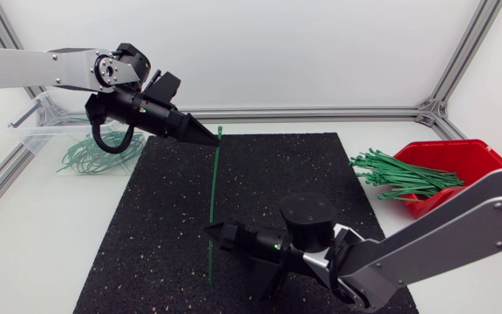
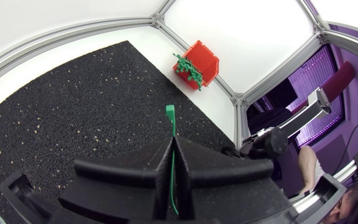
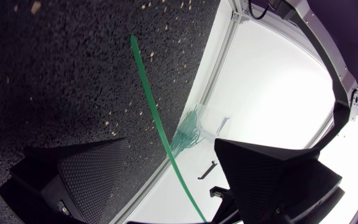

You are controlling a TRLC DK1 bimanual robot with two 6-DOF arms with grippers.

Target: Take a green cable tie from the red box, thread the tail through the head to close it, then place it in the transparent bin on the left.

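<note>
Over the black mat (image 1: pixel 146 227), a thin, straight green cable tie (image 1: pixel 213 201) runs twelve to six o'clock, head at twelve, pinched by the left gripper (image 1: pixel 209 137); the right gripper (image 3: pixel 173 149) stands spread around its tail.

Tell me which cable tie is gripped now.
The lone straight tie over the mat, clamped near its head by the left gripper; the rest lie piled in the red box or clear bin.

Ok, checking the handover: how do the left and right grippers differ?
The left gripper is shut on the green cable tie; the right gripper is open, the tie merely passing between its fingers. Left holds near the tie's head, right sits toward the tail. Both are matte black.
</note>
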